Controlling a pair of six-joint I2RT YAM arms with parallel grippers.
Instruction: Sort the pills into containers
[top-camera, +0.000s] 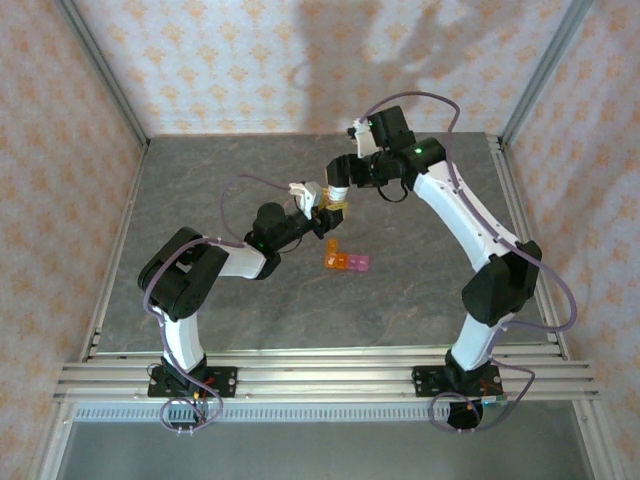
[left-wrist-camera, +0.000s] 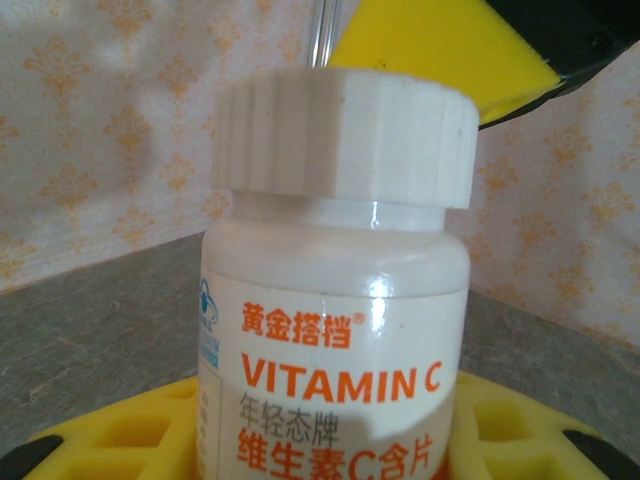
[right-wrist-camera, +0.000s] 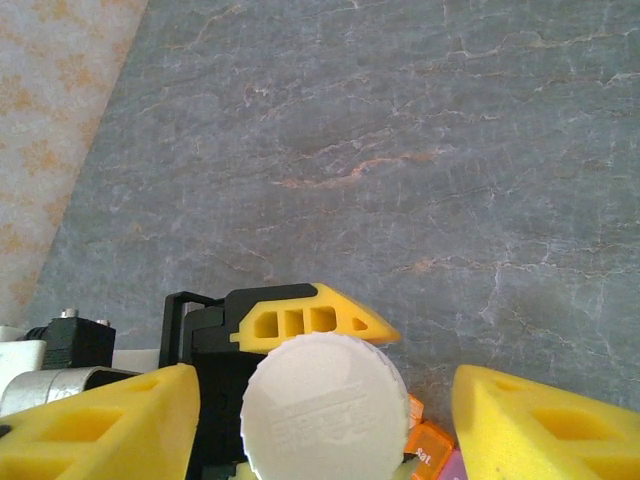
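Containers (top-camera: 347, 262), a short strip of joined translucent cells, are seen lying on the grey counter (top-camera: 420, 290). The orange end is to the left and the pink end to the right in the top view, so the long axis runs roughly across the counter. No loose pills are visible. They are judged to be inside the Vitamin C bottle (left-wrist-camera: 335, 330), which is capped.

The bottle is held upright, raised off the counter, just behind and above the strip. The left fingers (left-wrist-camera: 120, 435) are pinching its lower body from 2 sides. Its long axis is vertical, with the ribbed white cap (right-wrist-camera: 322, 408) facing up.

The right fingers (right-wrist-camera: 110, 425) are spread. 1 stands on each side of the cap, and a visible gap is left on both sides, so no contact is made. The cap lies directly between and just below these fingers. The orange and pink cells are glimpsed beyond its lower right edge in the right wrist view.

The step in hand is judged to be cap removal. The right arm is placed for the twist, with closure squarely on the cap's ribbed edge required.
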